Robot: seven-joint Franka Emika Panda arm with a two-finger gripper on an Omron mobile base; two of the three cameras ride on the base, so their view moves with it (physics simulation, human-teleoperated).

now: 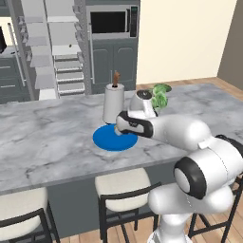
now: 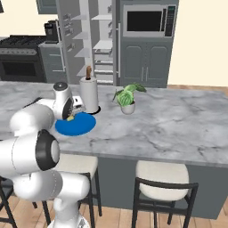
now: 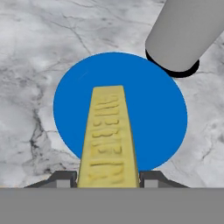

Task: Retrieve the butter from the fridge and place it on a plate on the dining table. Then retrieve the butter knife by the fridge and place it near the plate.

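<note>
Butter over the plate
My pincer [image 3: 108,177] pinches the butter [image 3: 107,135] above the plate [image 3: 162,113]; a grey roll [image 3: 186,33] stands at its rim on the surface [image 3: 35,52]

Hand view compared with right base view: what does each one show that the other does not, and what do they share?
The hand view alone shows the end effector gripping the butter from both sides, with its ridged top clear above the plate.

The right base view alone shows the open fridge, a potted plant, a microwave, a stove and the stools.

Both show the blue plate, the paper towel roll standing close beside it, and the marble dining table.
</note>
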